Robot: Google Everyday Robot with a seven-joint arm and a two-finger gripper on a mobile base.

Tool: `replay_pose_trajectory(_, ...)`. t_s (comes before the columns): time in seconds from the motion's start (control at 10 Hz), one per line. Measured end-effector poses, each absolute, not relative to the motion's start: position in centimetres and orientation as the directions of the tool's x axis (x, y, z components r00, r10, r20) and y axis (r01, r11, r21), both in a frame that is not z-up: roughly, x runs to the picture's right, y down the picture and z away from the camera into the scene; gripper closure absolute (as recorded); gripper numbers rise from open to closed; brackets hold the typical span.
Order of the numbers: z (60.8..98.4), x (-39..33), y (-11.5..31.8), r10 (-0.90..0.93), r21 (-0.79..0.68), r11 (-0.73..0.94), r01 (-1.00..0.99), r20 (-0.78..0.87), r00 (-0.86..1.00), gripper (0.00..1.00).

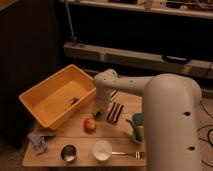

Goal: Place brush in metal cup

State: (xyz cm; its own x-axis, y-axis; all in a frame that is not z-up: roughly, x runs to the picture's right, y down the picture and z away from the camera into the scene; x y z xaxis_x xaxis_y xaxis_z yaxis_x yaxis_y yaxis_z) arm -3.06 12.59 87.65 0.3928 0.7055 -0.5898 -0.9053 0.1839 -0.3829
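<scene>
The metal cup (68,152) stands at the front left of the wooden table (80,137), small, round and shiny with a dark inside. My gripper (98,110) points down at the table just right of the orange bin's near corner, next to the ridged dark block (115,111). A small dark shape right under the gripper may be the brush, but the gripper hides most of it. The gripper is well behind the metal cup and a little to its right.
A large orange bin (55,100) takes up the table's back left. An orange-red fruit (89,124) lies in front of the gripper. A white cup (102,150) and a fork (127,154) sit at the front. A green cup (137,128) is at the right, a crumpled cloth (40,140) at the left. My white arm (170,120) covers the right side.
</scene>
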Motion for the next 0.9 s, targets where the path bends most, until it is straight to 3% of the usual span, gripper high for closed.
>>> replay_pose_trajectory(0.2, 87.0, -0.9, 11.3, 0.729, -0.401, 0.117, -0.909, -0.587, 0.353, 1.0)
replay_pose_trajectory(0.6, 83.1, 5.0, 10.1, 0.747, -0.496, -0.02, -0.868, -0.584, 0.317, 1.0)
replay_pose_trajectory(0.9, 79.7, 5.6, 11.2, 0.726, -0.611, -0.156, -0.776, -0.604, 0.329, 1.0)
